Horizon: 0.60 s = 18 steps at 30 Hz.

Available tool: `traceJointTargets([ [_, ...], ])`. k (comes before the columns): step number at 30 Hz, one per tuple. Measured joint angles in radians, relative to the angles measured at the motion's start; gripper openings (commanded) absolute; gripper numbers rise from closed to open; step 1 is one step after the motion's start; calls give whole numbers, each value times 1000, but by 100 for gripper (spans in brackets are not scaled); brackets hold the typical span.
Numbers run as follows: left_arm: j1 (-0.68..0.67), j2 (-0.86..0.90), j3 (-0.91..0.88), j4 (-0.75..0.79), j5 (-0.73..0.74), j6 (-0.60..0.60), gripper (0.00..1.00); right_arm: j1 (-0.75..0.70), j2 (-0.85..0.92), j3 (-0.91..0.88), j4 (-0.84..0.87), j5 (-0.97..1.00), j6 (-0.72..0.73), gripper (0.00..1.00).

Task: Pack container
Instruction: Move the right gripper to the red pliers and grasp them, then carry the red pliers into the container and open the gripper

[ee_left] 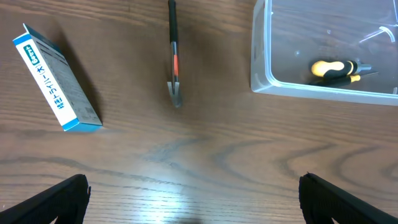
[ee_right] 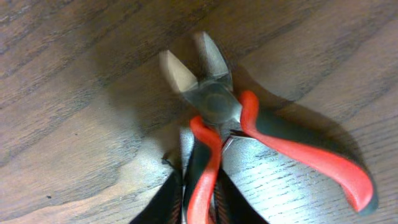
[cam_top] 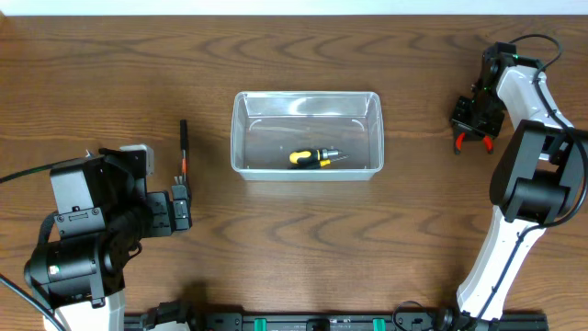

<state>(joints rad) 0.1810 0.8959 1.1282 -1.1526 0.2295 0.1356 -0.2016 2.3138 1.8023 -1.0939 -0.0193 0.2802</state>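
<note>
The clear plastic container stands at the table's middle and holds a yellow-and-black screwdriver; both also show in the left wrist view, the container and the screwdriver. My right gripper at the far right is shut on one handle of the red-and-black pliers, whose jaws and other handle lie over the wood. My left gripper is open and empty, left of the container. A thin black tool with a red band lies on the table ahead of it.
A small blue-and-white box lies left of the thin tool. The tool also shows in the overhead view, between my left arm and the container.
</note>
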Motion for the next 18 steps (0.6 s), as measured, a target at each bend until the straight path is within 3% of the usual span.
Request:
traceJointTargets([
  [3, 0, 0, 0, 0, 0, 0, 98, 0, -2, 0, 0, -3, -2, 1],
  [18, 0, 0, 0, 0, 0, 0, 98, 10, -3, 13, -62, -8, -84, 1],
])
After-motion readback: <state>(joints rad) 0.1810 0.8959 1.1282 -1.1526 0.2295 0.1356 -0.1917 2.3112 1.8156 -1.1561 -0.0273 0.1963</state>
